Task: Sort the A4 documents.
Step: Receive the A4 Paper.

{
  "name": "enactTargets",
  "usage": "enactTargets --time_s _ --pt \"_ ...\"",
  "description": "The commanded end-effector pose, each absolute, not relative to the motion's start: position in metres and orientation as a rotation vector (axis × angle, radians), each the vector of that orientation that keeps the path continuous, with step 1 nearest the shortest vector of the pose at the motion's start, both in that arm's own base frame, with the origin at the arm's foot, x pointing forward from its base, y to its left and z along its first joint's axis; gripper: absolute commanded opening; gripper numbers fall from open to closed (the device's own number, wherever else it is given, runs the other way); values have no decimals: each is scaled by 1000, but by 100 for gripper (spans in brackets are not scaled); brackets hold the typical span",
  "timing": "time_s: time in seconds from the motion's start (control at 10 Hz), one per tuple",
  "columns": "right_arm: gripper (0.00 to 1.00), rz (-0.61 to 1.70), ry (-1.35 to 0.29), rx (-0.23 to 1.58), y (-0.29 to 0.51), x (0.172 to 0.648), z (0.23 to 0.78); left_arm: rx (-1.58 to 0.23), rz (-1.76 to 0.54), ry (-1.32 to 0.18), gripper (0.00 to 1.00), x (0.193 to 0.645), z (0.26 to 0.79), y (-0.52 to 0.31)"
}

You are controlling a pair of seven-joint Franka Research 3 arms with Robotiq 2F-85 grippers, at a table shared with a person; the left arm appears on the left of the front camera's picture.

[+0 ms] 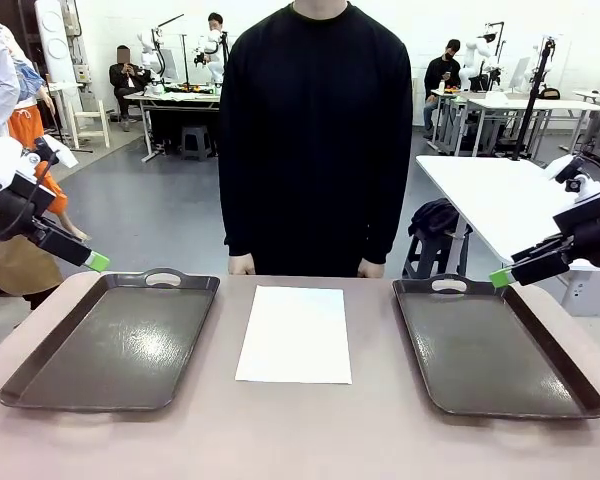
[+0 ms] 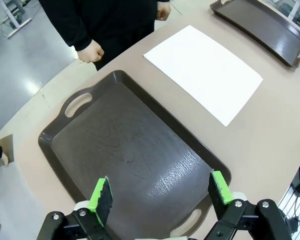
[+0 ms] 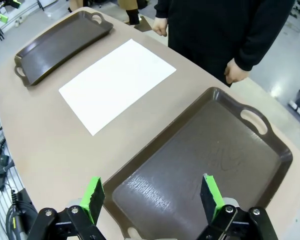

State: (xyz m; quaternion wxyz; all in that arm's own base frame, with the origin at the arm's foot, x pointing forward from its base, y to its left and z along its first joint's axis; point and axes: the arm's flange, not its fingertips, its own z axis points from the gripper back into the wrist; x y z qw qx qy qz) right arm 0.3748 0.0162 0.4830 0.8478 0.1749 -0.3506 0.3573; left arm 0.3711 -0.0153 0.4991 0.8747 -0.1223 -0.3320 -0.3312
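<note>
- Sorting not yet begun: left pincer (image 2: 160, 192) hanging spread, empty, by left tray (image 1: 110, 340); right pincer (image 3: 151, 194) likewise by right tray (image 1: 490, 345).
- One paper lying on bench (image 1: 380, 440), between both.
- Next, likely: reaching inward, lifting a sheet edge.

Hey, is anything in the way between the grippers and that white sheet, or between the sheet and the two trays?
Nothing visible does. The A4 sheet lies flat on bare table between the left tray and right tray; the open left gripper and right gripper hover above the trays.
</note>
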Motion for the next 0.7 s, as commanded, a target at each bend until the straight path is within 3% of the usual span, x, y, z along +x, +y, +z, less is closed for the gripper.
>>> enactTargets --time_s 0.0,0.6 --pt "100 767 -745 388 17 382 476 -300 -707 -705 100 353 478 -18" --pt "100 756 -731 374 18 377 478 -285 -682 -688 100 371 497 -19"
